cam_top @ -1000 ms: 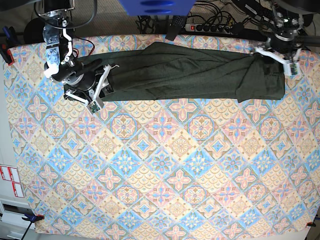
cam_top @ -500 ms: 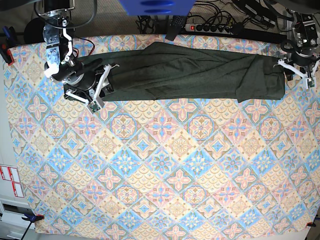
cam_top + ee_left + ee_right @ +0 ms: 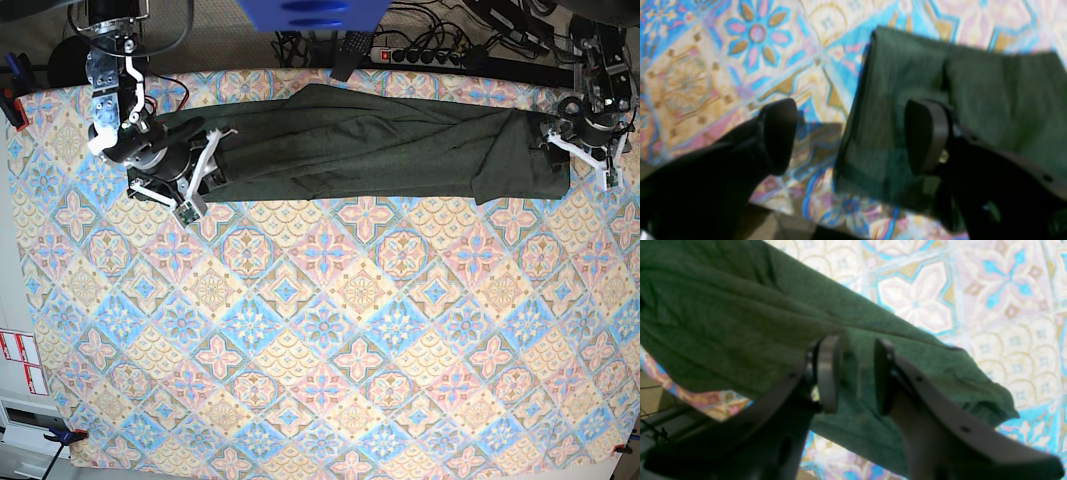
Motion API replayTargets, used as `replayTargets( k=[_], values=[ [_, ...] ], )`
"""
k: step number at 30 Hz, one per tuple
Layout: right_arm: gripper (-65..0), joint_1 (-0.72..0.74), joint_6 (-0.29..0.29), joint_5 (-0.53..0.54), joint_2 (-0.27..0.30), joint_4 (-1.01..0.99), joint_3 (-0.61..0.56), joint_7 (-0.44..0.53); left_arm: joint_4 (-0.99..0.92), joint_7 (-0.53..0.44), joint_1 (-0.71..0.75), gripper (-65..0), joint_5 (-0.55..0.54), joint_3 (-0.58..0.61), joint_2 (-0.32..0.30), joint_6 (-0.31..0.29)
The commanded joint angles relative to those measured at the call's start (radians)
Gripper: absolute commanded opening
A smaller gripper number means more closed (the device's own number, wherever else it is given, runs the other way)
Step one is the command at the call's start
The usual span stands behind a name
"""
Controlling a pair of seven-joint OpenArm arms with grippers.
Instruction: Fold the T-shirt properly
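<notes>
T-shirt point(image 3: 370, 145) lies as long narrow band along far edge of patterned bench point(image 3: 320, 330), long axis side to side. Lengthwise fold looks done; crosswise folds seemingly left. Right hand point(image 3: 853, 373) pinches cloth at one end. Left hand point(image 3: 850, 136) spread wide, empty, straddling edge of other end.

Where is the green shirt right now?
In the base view the shirt lies stretched along the far edge of the patterned table, between the right end effector and the left end effector.
</notes>
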Motion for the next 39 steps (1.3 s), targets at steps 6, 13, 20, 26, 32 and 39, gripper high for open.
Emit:
replayTargets(
  k=[6,13,20,26,32,39],
  values=[
    [-47.8,0.007,0.002,0.012,0.007,0.02,0.004,0.016,-0.025,-0.018,-0.022,-17.2,-0.011,0.071,-0.019,0.003],
    [-47.8,0.004,0.002,0.012,0.007,0.021,0.004,0.016,-0.105,-0.023,-0.054,-17.2,-0.011,0.091,-0.013,0.003],
    [-47.8,0.005,0.002,0.012,0.007,0.023,0.004,0.016,-0.171,-0.025,-0.086,-17.2,-0.012,0.147,-0.013,0.003],
    [-47.8,0.005,0.002,0.012,0.007,0.023,0.004,0.016,-0.191,-0.026,-0.086,-18.4,-0.012,0.148,0.013,0.0],
    [-47.8,0.007,0.002,0.014,0.007,0.023,0.004,0.016,-0.186,-0.023,-0.08,-48.4,-0.012,0.207,0.016,-0.102],
    [-47.8,0.007,0.002,0.014,0.007,0.023,0.005,0.016,-0.171,-0.026,-0.086,-65.0,-0.07,0.205,0.013,-0.108]
  ],
)
